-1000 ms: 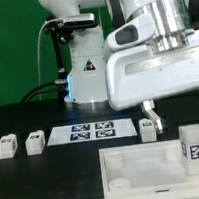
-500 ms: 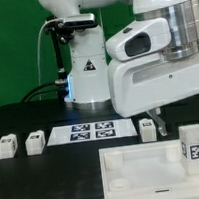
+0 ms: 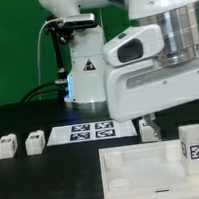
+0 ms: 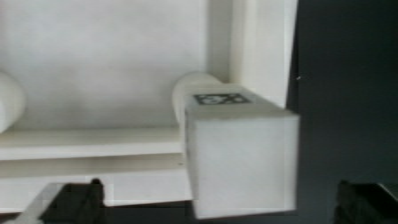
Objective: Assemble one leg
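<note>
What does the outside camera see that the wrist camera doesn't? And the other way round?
Only the exterior view shows the robot arm, the marker board, and a far-left leg and a second leg on the table.

Only the wrist view plainly shows the gripper open, with its dark fingertips either side of a close-up leg, not touching it.

Both show the white panel and a tagged leg by it. I cannot tell whether it is the same leg.

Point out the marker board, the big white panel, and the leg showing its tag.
marker board point(image 3: 91, 132): exterior view, centre, between its tags.
white panel point(image 3: 157, 176): exterior view, bare flat top.
tagged leg point(image 3: 194, 144): exterior view, front face, by the tag.
</note>
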### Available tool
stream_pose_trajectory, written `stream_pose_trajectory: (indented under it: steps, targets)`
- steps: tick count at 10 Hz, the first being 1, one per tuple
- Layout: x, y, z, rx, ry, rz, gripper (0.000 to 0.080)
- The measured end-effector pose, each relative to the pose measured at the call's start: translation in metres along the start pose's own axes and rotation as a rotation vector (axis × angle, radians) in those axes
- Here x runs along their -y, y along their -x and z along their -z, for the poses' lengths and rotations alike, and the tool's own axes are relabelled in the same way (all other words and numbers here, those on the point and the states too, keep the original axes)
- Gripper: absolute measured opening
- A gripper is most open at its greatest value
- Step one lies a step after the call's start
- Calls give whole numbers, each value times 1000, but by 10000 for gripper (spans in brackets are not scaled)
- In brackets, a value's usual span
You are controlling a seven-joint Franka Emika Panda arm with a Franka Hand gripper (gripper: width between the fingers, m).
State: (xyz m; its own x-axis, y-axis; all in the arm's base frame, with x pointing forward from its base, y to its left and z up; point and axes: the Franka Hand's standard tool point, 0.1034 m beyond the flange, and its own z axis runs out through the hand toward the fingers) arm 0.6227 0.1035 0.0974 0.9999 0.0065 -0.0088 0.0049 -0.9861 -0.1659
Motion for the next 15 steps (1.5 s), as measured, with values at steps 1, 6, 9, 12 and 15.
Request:
stream_pose_trajectory:
  steps: [1, 6, 9, 12, 15]
  targets:
    - [0, 1, -5, 4, 0, -25, 648]
    - [-4, 2, -14, -32, 6, -28, 526]
    - [-3, 2, -14, -33, 2, -130, 291]
    - [-2, 1, -16, -30, -8, -446, 292]
    - [-2, 0, -16, -23, -40, -939, 292]
